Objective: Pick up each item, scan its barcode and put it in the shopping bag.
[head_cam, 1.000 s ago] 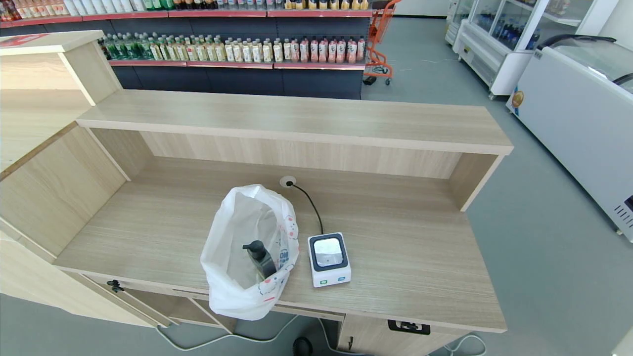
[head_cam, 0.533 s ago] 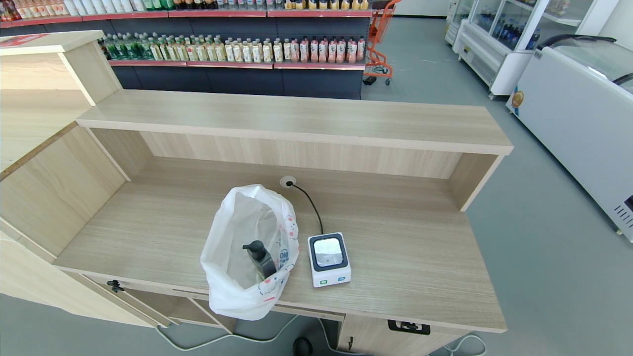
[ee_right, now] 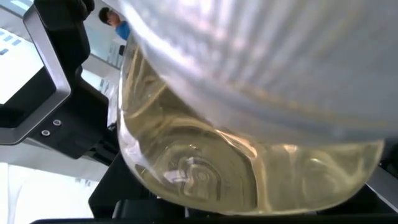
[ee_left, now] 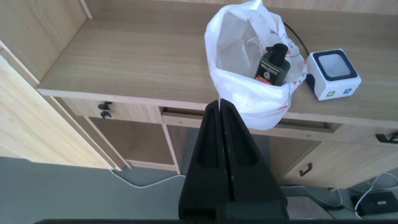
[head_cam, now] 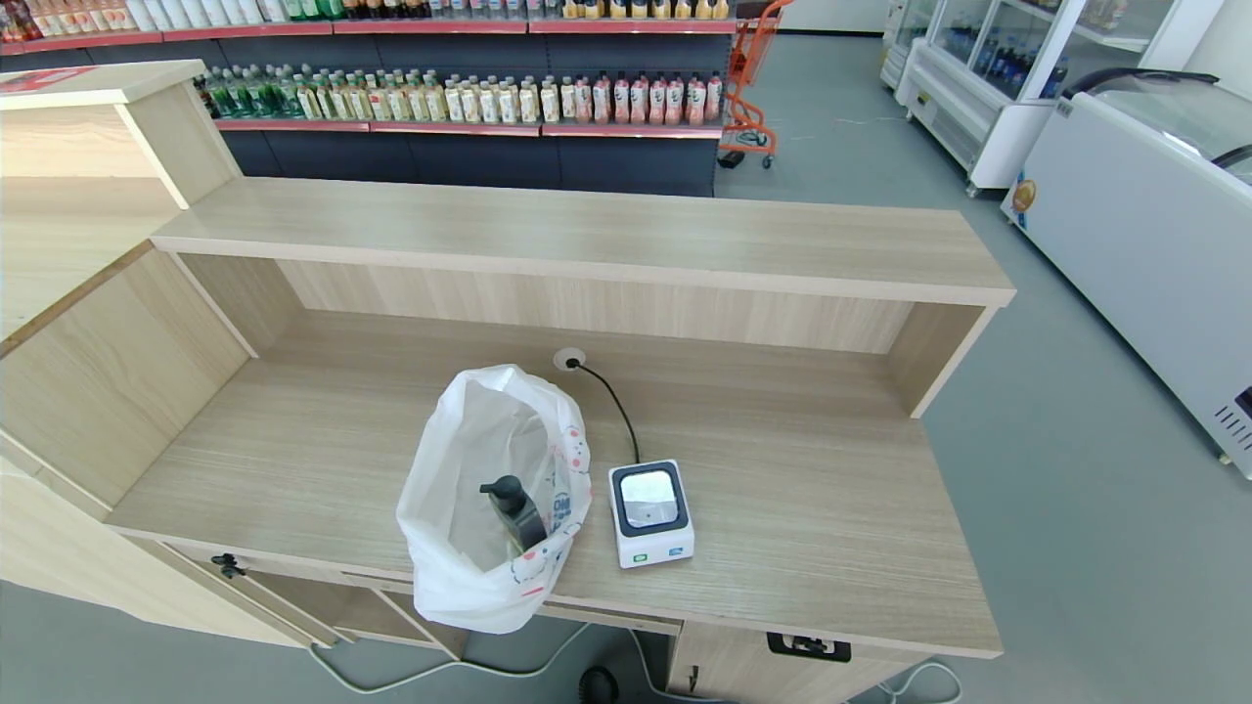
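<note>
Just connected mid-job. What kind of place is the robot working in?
Likely a small supermarket's checkout: shelves of bottled drinks behind, a barcode scanner beside a shopping bag on the wooden counter, and chest freezers off to the right.

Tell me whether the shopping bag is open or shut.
Open: the bag gapes upward on the counter, and a dark pump bottle stands inside.

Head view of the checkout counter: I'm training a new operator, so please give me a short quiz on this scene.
1. True or false: the black pump bottle is inside the shopping bag.
2. The scanner sits on the bag's: A) robot's left, B) robot's right, C) far side?
3. Is the left hand open or shut?
Key: 1 true; 2 B; 3 shut.
</note>
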You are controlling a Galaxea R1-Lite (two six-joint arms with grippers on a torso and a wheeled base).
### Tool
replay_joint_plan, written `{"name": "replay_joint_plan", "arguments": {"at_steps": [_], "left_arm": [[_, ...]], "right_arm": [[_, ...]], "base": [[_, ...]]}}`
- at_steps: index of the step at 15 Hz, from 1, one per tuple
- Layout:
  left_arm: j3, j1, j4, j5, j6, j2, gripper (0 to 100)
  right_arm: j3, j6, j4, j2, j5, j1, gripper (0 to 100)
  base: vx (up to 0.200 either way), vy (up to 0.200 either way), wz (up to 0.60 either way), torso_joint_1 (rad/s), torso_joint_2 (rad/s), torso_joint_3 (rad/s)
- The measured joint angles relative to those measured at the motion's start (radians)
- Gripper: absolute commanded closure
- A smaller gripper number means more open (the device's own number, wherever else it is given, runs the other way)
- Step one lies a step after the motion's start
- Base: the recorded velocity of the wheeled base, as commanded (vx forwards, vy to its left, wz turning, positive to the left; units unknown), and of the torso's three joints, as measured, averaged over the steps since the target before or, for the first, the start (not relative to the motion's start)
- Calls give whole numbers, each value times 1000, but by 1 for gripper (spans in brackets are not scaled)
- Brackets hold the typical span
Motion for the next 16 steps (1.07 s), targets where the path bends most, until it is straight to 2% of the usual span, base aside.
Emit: {"name": "replay_joint_plan", "arguments": {"at_steps": [7, 9, 10, 12, 13, 14, 16], "left_arm": [[0, 0, 0, 0, 0, 0, 100], [0, 0, 0, 0, 0, 0, 100], [0, 0, 0, 0, 0, 0, 100], [0, 0, 0, 0, 0, 0, 100], [0, 0, 0, 0, 0, 0, 100], [0, 0, 0, 0, 0, 0, 100], [0, 0, 0, 0, 0, 0, 100]], "right_arm": [[6, -17, 10, -3, -15, -3, 100], [34, -186, 10, 3, -77, -22, 100], [59, -317, 10, 10, -133, -43, 100], [115, -681, -8, 44, -269, -124, 100], [152, -803, -47, 72, -316, -202, 100], [208, -890, -139, 104, -353, -280, 100], [329, -1010, -396, 173, -470, -358, 100]], "base": [[0, 0, 0, 0, 0, 0], [0, 0, 0, 0, 0, 0], [0, 0, 0, 0, 0, 0], [0, 0, 0, 0, 0, 0], [0, 0, 0, 0, 0, 0], [0, 0, 0, 0, 0, 0], [0, 0, 0, 0, 0, 0]]}}
